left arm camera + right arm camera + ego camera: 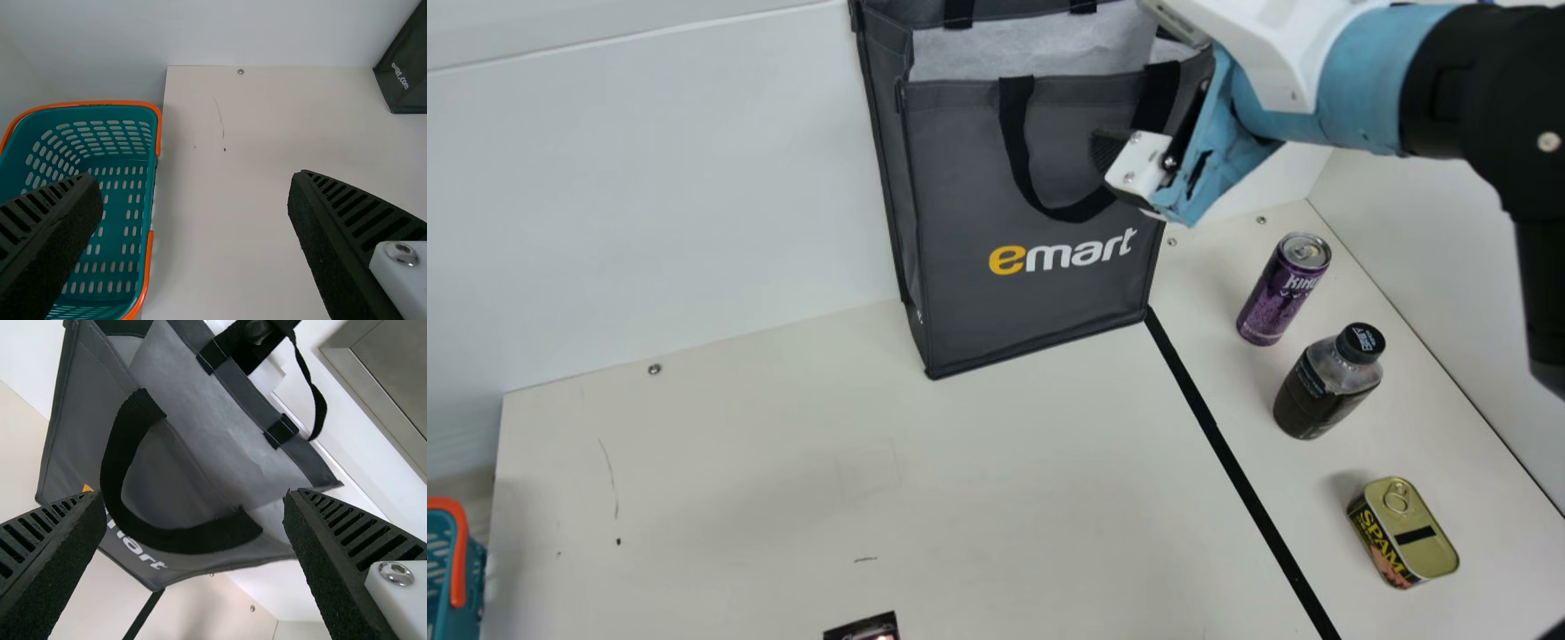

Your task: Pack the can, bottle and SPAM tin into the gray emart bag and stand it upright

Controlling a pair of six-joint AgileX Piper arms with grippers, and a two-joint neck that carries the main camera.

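A slim purple can with a silver top (1282,289), a dark-filled clear bottle with a black cap (1328,382) and a SPAM tin with a gold lid (1403,533) sit apart on the cream tabletop (783,480), right of its black strip (1240,471). White walls (649,196) rise behind. The upright gray emart bag (960,204) shows pale lining; the right claw (1129,156), spread, is at its front handle. Near the teal, orange-rimmed basket (159,133), the left claw (197,180) is spread too.

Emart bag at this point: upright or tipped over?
Upright: in the main view, the emart bag has its bottom edge down at the table and its mouth at the top.
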